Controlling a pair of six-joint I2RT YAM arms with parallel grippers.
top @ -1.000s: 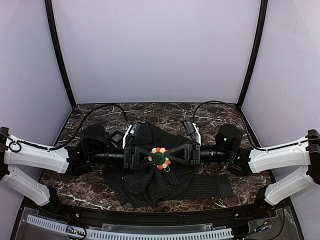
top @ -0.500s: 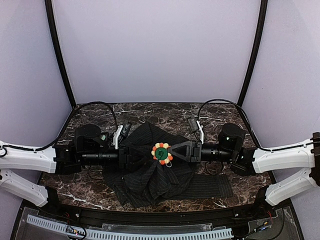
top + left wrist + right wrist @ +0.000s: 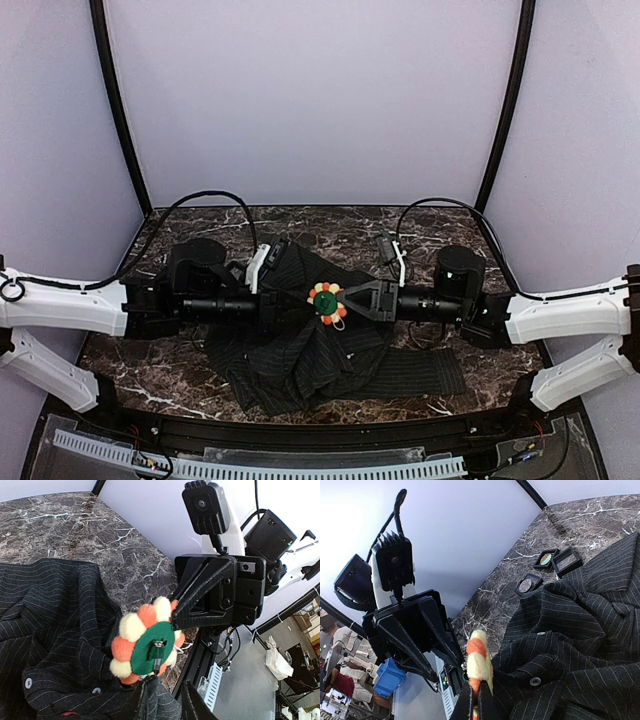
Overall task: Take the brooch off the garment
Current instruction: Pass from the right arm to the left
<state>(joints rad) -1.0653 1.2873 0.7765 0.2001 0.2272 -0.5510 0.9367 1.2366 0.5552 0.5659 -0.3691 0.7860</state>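
Bringing left tool [image 3: 293,306] back in from 9 o'clock, fingers open and empty just short of brooch [image 3: 326,302]; pinching brooch rim with right tool [image 3: 341,300] from 3 o'clock; setting up, likely, for pulling pin free.

Centre passage is closed. The left arm [image 3: 70,305] and right arm [image 3: 560,315] lie end to end across the bench [image 3: 320,225]. The left fingers [image 3: 192,707] are open and empty just short of the brooch [image 3: 325,301], and the right fingers [image 3: 464,707] are clamped on its rim. The garment covers mid-bench. Open marble runs behind it to the back wall [image 3: 320,100], though two cables [image 3: 205,195] arch over that strip. Three small black boxes [image 3: 545,560] sit just off the garment's edge on the left arm's side. The near strip offers room at both corners.
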